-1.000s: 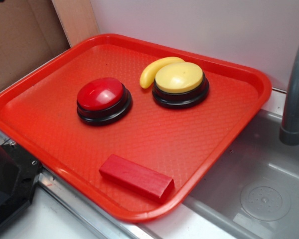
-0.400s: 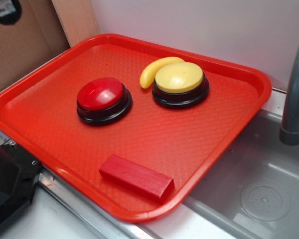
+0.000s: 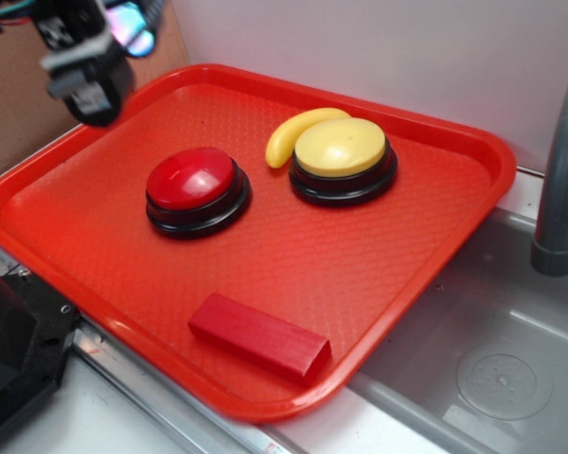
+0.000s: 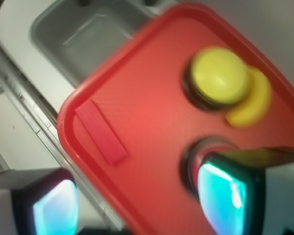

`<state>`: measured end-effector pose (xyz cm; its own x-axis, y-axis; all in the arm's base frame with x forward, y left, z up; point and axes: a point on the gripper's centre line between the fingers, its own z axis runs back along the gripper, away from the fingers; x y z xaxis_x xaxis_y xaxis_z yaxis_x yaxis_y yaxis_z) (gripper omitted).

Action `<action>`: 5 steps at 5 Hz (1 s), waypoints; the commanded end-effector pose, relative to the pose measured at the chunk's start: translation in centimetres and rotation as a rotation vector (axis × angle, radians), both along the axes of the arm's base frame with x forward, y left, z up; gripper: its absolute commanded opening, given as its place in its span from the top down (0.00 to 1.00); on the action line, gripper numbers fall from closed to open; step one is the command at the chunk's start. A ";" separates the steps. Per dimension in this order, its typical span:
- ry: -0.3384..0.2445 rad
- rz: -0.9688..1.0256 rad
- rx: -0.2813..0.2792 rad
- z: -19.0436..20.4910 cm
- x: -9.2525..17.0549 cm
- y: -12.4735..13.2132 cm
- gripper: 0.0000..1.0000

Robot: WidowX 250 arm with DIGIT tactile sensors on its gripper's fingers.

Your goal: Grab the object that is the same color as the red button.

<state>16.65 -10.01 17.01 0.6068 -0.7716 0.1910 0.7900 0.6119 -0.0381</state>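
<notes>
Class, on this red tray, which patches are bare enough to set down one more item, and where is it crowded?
Bare: the tray floor between the red button and the red block, the left part beside the red button, and the right part near the sink. Crowded: the far side, where the banana touches the yellow button.

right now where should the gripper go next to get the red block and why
Probably travel toward the tray's near edge and come down over the red block. The gripper hangs high by the far left corner, well away from the block, which lies flat and untouched, clear of the red button.
</notes>
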 end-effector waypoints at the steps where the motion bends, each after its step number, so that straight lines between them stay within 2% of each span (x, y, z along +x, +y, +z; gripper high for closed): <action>1: -0.092 -0.452 -0.002 -4.6 0.5 -4.8 0.00; 2: -0.065 -0.528 -0.041 -7.4 -0.2 -6.2 0.00; 3: -0.055 -0.544 -0.030 -9.3 -1.3 -6.7 0.00; 4: -0.040 -0.546 0.004 -11.1 -1.8 -6.9 0.00; 5: -0.040 -0.520 0.018 -12.3 -1.7 -6.9 0.00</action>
<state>15.98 -16.42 4.09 0.1442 -0.9750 0.1691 0.9895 0.1443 -0.0121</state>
